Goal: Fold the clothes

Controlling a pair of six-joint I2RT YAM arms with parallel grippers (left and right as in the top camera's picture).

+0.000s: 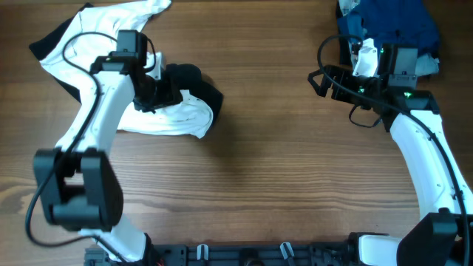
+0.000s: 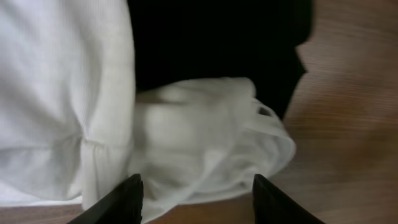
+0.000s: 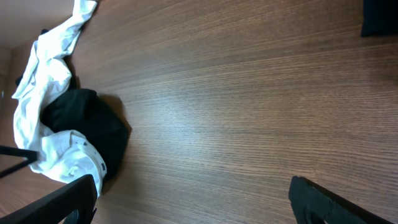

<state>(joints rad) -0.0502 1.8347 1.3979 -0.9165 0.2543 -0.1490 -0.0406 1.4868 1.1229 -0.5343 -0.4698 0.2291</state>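
Observation:
A white and black garment (image 1: 174, 117) lies bunched at the table's upper left, its sleeve trailing to the far left corner. My left gripper (image 1: 164, 90) hovers right over it, open and empty. In the left wrist view the white folds (image 2: 205, 137) and black cloth (image 2: 217, 37) fill the frame between the open fingers (image 2: 198, 196). A pile of blue clothes (image 1: 392, 26) sits at the upper right. My right gripper (image 1: 325, 80) is open and empty beside that pile, pointing left. The right wrist view shows the garment (image 3: 62, 143) far off, past the open fingers (image 3: 193, 199).
Bare wooden table (image 1: 281, 170) spreads across the middle and front. A white camera mount sits on the right wrist, by the edge of the blue pile. The arm bases stand at the front edge.

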